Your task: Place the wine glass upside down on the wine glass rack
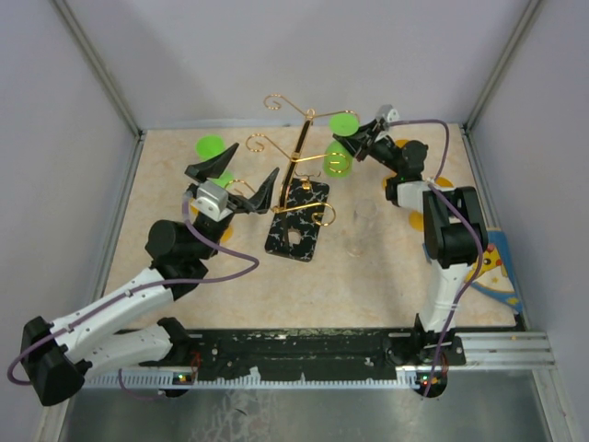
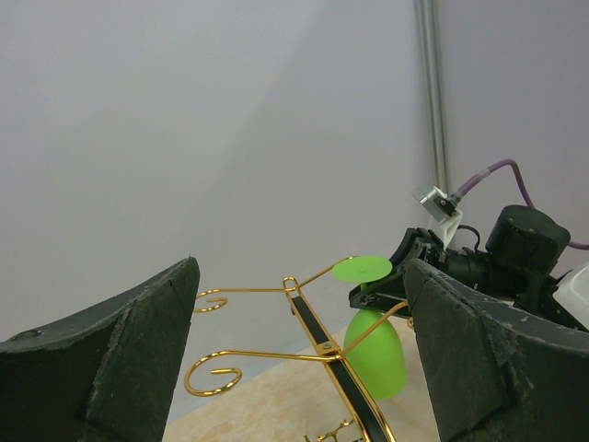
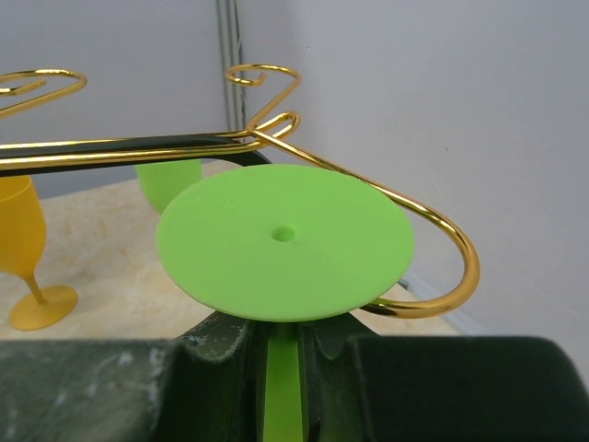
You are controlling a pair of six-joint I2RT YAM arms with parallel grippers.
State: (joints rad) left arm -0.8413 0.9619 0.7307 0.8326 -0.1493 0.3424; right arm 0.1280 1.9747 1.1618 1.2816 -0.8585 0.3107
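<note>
**Top external.** The wine glass rack stands mid-bench on its dark veined base. The right end effector is clamped on the stem of the green wine glass. The glass is inverted, foot up and bowl down, just beside the rack's right-hand arm. The left end effector hovers on the rack's other side with its fingers spread wide and nothing in them. A second green glass stands on the bench at far left, and a clear glass stands right of the base.

**Left wrist.** The green glass hangs bowl-down at the outer part of a gold arm. Its foot is level with or just above the wire. I cannot tell whether it is bearing on the wire yet.

**Right wrist.** The foot disc fills the centre and the stem drops between the closed fingers. The curled wire end wraps round the disc's right rim. A yellow glass stands on the bench at left.

**Judgement on the step: seating the glass.**
- Keep the stem plumb and carry it along the opening inside the arm's curled end.
- Keep the foot above the wire and the rim inside the curl.
- Lower gently, because the stand is thin and looks easy to tip.
- Release only once the foot rests flat on the wire.
- The idle left end effector is well placed to steady the rack if it sways.
</note>
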